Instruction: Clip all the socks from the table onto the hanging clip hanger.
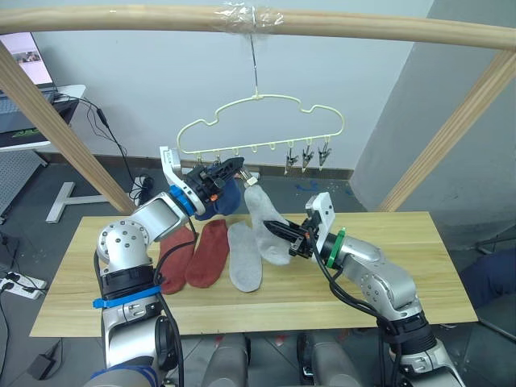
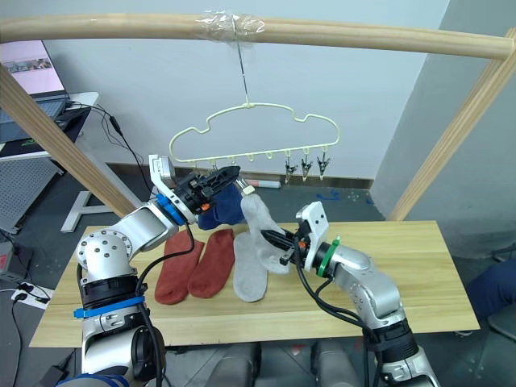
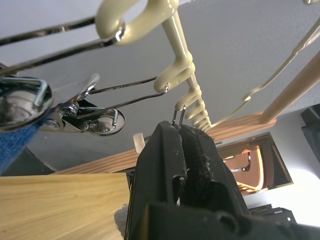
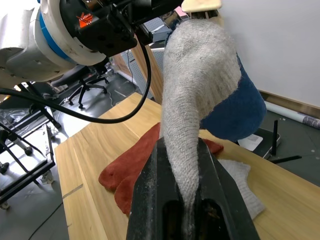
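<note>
Held grey sock (image 1: 264,219): long axis steeply tilted; upper end raised toward the left-hand clips of the hanger, lower end down below the right gripper; hangs above the table, in front of the blue socks.
Right gripper (image 1: 282,234): fingers pressed together, pinching the middle of the held grey sock; sock cloth runs up from between the fingers in the right wrist view.
Left gripper (image 1: 227,168): raised under the left part of the hanger; fingers closed tight on the wire handles of a clip (image 3: 178,116), seen in the left wrist view; fingertips point toward the top of the held grey sock.
Hanger (image 1: 260,125): pale yellow-green wire, wavy outline; hook up on the wooden pole (image 1: 339,29); long axis level, side to side; three bare clips (image 1: 307,157) hang at its right end.
Blue socks (image 1: 219,198): hang from the hanger's left side, just behind the left gripper; number not certain.
Flat grey sock (image 1: 243,256): lies on the table; long axis front to back; just beside the red pair.
Red socks (image 1: 193,254): two, side by side on the table; long axes front to back, slightly slanted.
Table (image 1: 387,258): light wooden planks; right half bare.
</note>
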You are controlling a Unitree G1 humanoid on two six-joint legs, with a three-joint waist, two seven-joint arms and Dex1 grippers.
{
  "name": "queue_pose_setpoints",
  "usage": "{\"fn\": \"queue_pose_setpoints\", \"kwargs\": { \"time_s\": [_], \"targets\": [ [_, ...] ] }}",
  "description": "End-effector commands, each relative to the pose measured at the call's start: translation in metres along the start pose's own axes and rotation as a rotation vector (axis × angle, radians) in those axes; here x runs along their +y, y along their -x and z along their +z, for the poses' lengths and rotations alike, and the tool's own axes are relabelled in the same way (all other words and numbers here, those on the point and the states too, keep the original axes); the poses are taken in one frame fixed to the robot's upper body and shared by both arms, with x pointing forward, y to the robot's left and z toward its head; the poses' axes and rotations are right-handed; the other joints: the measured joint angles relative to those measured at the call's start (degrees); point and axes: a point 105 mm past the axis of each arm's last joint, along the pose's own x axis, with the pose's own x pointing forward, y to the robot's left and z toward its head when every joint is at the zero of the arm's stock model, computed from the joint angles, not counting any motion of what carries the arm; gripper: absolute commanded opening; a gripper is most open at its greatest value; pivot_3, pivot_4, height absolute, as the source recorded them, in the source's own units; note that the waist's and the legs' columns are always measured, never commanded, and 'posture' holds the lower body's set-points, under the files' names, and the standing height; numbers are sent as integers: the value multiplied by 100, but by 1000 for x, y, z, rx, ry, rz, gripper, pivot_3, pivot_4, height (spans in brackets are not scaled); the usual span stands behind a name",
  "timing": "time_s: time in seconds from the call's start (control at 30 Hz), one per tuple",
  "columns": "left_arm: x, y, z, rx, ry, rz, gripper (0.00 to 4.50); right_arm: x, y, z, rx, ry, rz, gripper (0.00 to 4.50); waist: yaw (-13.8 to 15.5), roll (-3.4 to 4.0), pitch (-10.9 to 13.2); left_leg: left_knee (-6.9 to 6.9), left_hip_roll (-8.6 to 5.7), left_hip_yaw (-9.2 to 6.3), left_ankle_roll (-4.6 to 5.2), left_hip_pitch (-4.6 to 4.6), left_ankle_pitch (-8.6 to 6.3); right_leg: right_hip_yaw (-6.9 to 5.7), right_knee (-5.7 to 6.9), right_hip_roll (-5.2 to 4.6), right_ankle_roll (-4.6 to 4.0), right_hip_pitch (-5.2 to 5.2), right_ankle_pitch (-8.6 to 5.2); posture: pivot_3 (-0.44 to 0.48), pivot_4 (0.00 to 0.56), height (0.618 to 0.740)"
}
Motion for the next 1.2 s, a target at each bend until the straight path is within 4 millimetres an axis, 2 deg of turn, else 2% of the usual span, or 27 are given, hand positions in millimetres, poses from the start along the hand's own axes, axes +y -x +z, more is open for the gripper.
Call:
{"fn": "queue_pose_setpoints", "kwargs": {
  "time_s": [0.03,0.17,0.4,0.73,0.87,1.0,1.1,1.13,1.2],
  "targets": [
    [-15,-1,2,-5,-26,-59,0,3,-4,24,-88,17,16,53,-1,0,0,0,0,0,0,0,0,0,0,0,0,-1,0,99,192,740],
    [-15,-1,2,-3,-27,-61,0,3,-7,31,-103,35,23,53,1,0,0,0,0,-3,0,-2,0,-2,-1,0,0,-1,0,99,192,740],
    [-19,-2,3,-15,-34,-77,0,3,-15,24,-74,49,35,53,1,1,1,-3,-1,-2,0,-5,0,-3,-9,-1,0,-1,0,102,196,740],
    [-21,3,2,-15,-38,-93,3110,1,-17,19,-51,62,33,0,2,1,1,-4,0,-4,0,-5,0,-2,-9,-1,0,-2,0,109,200,740],
    [-12,6,5,-21,-88,-24,4269,-2,-17,17,-43,74,16,0,5,1,1,-4,-1,-5,0,-6,0,-3,-9,-1,-1,-2,0,112,199,740],
    [2,22,-6,98,-305,107,4269,-5,-20,14,-28,84,-4,0,-6,2,2,-10,1,-1,0,-4,0,0,-9,0,-1,-5,-1,125,195,740],
    [5,38,-10,165,-500,198,4301,-13,-21,6,16,117,-46,769,4,4,3,-22,1,3,0,-4,-1,5,-11,0,-8,-11,-3,145,193,740],
    [8,45,-7,172,-625,268,4301,-19,-19,2,41,138,-76,1140,18,4,3,-24,1,2,-1,-5,-1,4,-12,-1,-10,-12,-5,161,192,740],
    [12,56,-13,237,-740,328,4301,-31,-14,-7,92,176,-143,1794,57,4,3,-28,2,-4,-1,-9,-1,3,-17,-15,-14,-14,-6,170,191,740]
  ]
}}
